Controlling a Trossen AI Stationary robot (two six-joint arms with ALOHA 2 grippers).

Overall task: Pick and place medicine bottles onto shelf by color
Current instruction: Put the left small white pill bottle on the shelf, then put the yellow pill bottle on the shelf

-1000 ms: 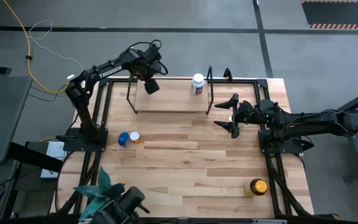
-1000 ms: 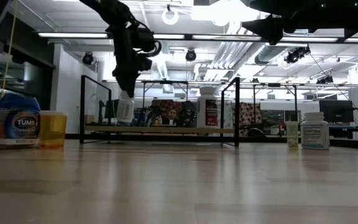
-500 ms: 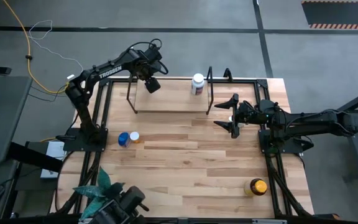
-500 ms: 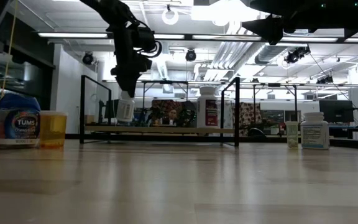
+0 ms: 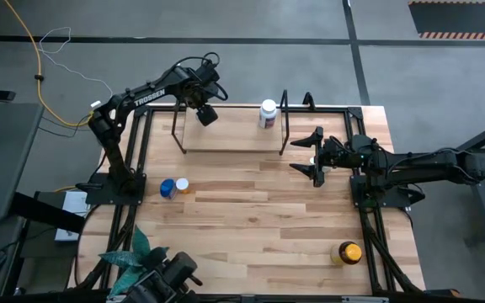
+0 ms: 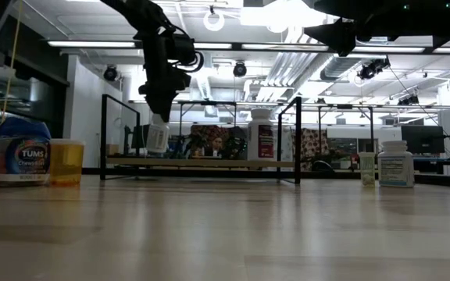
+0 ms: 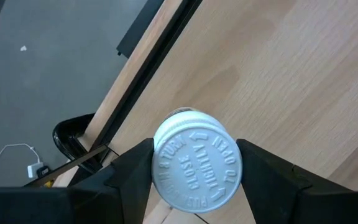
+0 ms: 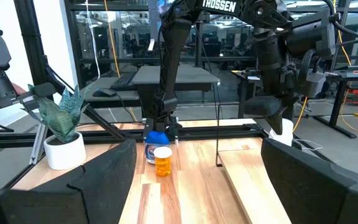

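The left gripper is clamping a white bottle above the shelf. Lowering it upright before releasing is advisable; the right gripper is hanging open.

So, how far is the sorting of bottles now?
Done: one white bottle stands at the shelf's right end. In hand: the left claw holds another white bottle over the shelf's left end. Left: blue bottle, orange bottle, amber bottle, and two more bottles under the right arm. The right claw waits open.

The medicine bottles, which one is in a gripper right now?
The white bottle clamped in the left gripper over the shelf; the others stand free.
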